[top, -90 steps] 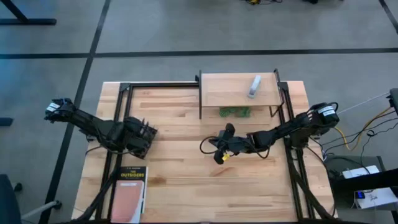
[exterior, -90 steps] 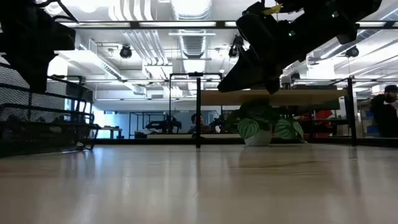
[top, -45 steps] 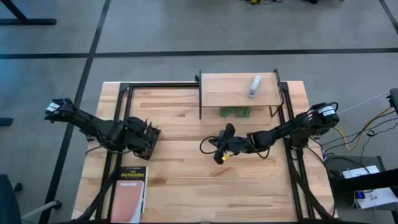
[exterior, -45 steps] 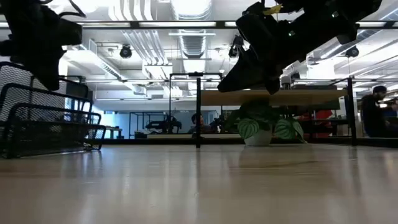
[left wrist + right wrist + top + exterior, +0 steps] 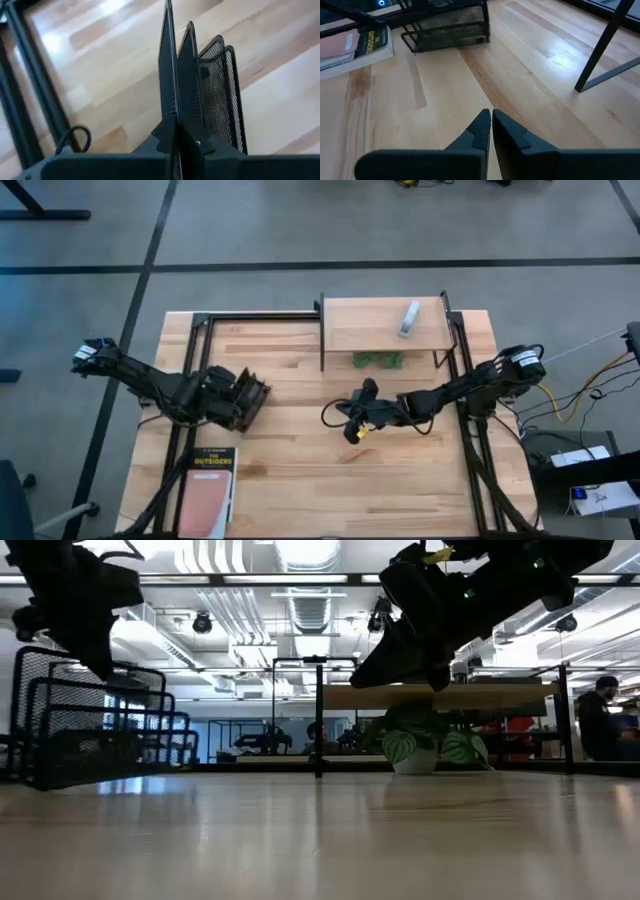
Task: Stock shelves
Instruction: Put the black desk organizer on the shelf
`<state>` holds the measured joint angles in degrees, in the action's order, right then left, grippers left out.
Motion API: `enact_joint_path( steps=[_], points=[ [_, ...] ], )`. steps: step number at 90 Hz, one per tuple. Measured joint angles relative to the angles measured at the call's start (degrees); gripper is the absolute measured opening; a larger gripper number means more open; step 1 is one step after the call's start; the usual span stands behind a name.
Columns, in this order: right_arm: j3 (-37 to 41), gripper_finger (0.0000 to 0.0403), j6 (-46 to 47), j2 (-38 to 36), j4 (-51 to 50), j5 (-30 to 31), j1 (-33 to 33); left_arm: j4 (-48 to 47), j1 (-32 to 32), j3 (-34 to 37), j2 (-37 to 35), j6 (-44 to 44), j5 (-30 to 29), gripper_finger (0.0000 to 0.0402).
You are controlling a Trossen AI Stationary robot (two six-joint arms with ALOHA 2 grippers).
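— Shelf (image 5: 384,324)?
— At the table's (image 5: 300,470) far edge, right of centre; grey object (image 5: 409,318) on top, plant (image 5: 418,743) beneath.
— Left gripper (image 5: 228,402)?
— Clamped on the wire rack (image 5: 245,400), left of centre, just beyond the book (image 5: 207,489).
— Right gripper (image 5: 352,418)?
— Mid-table, above the wood, fingers (image 5: 485,126) pressed together, holding nothing.
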<state>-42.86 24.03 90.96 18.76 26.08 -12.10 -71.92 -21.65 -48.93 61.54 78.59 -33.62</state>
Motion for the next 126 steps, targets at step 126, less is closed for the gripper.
enact_joint_path(
  steps=[126],
  points=[
    [0.01, 0.0003, 4.59, 14.48, 12.23, -0.62, -4.03, 14.24, 0.12, -0.02, 8.7, -11.38, -10.37, 0.0]
  ],
)
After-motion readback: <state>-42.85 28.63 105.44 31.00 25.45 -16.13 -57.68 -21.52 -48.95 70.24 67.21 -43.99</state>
